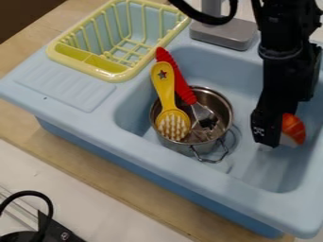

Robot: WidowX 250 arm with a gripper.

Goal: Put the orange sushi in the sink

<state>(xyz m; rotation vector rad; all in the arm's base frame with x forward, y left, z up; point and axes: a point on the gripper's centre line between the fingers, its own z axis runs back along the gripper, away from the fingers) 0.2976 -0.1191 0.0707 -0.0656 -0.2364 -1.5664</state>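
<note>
Tool (272,142): right of frame, clenched on rounded orange sushi (294,128)
Sink (145,144): smooth pale-blue plastic
Pot (217,105): centre, shiny round metal

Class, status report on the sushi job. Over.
Gripper over sink basin. Orange sushi right beside it; whether held, unclear. Metal pot also in basin, off to one side.

I'm running a black arm (281,78).
I'm seeing blocky joints (284,45), a curved black cable (211,20), a small white marking (259,131).
</note>
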